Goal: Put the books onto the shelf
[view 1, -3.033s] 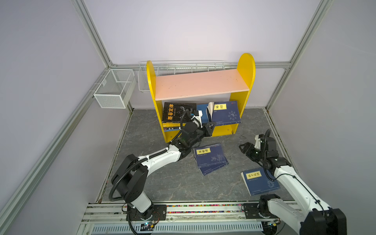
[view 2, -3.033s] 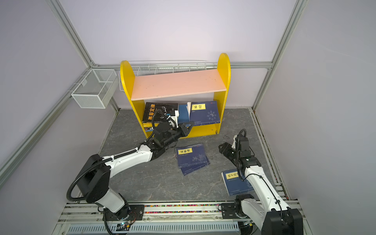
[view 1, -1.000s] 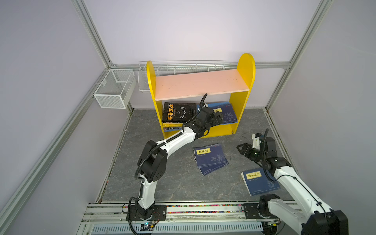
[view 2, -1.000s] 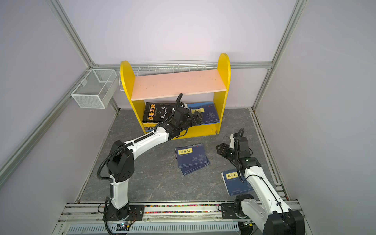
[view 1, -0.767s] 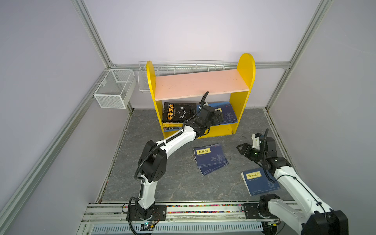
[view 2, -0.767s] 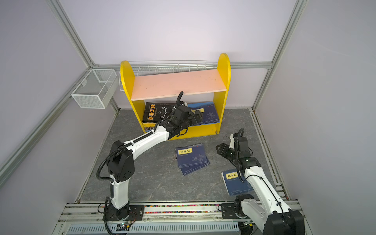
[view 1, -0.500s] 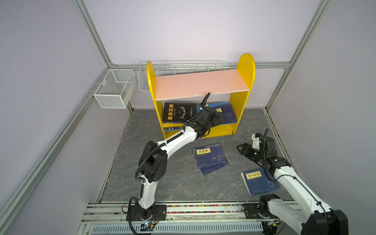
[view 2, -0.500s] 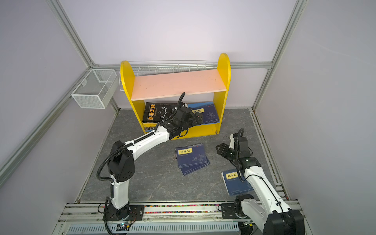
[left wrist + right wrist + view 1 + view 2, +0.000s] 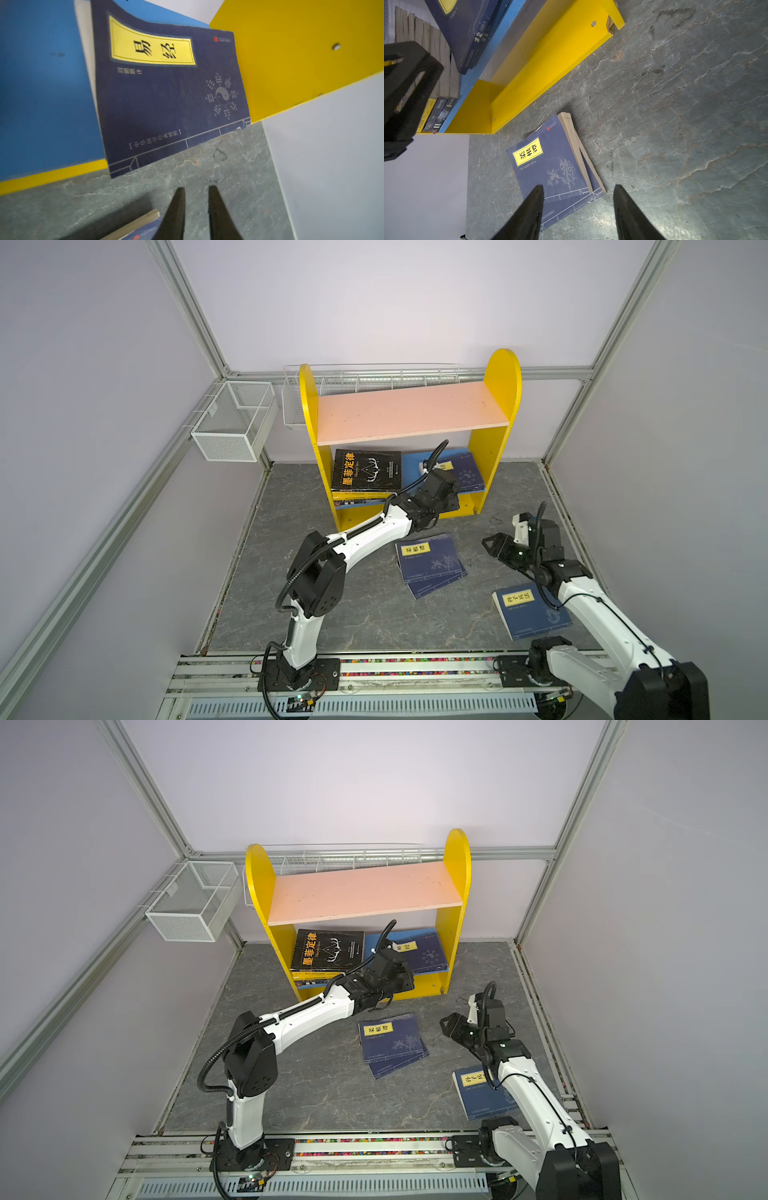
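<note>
The shelf (image 9: 411, 410) stands at the back, with yellow sides and a bare pink upper board. On its blue lower board (image 9: 41, 93) lie a black book (image 9: 365, 470) on a small pile and a navy book (image 9: 166, 93) with a yellow label. My left gripper (image 9: 196, 188) hangs over the floor just in front of that navy book. Its jaws are drawn almost together and hold nothing. A stack of navy books (image 9: 430, 564) lies mid-floor. My right gripper (image 9: 578, 186) is open over the bare floor to the right of the stack. Another navy book (image 9: 528, 610) lies beside the right arm.
White wire mesh baskets hang on the left wall (image 9: 232, 427) and behind the shelf (image 9: 374, 377). Aluminium frame posts and lilac walls close the cell. A metal rail (image 9: 374, 668) carries both arm bases along the front edge.
The left gripper has drawn back a little from the lower board, and its jaws have opened slightly. The navy book stays on the board. The right arm has hardly moved.
</note>
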{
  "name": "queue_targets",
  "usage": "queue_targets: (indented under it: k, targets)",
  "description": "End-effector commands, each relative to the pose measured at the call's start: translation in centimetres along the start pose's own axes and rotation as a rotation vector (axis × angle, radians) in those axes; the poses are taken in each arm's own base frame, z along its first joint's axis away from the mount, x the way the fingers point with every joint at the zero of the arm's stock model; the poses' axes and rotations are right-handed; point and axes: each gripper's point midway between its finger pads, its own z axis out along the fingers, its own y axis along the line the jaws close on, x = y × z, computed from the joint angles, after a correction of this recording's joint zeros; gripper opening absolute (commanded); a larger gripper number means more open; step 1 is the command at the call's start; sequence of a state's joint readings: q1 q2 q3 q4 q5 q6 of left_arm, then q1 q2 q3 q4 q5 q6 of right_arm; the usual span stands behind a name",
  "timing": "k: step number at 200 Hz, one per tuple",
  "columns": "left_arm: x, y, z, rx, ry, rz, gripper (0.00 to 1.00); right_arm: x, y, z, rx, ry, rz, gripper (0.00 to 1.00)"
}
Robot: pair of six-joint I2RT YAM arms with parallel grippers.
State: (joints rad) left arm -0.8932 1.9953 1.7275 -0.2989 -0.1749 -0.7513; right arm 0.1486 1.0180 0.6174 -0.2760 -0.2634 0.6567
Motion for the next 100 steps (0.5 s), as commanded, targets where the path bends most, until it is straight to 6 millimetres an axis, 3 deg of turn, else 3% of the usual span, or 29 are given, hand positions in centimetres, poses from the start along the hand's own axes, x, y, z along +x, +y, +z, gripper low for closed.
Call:
queue_targets:
  k: [1,100]
  targets:
    - [0.4,2.4,1.1,-0.041,0.041,-0.055,0.01,0.3,0.4,0.1,-0.014,0.017,-0.014,0.57]
    - [0.7,4.0,2.4,-0.046,0.094,-0.077,0.00,0.6,-0.2,0.5,0.005,0.033,-0.018,0.57]
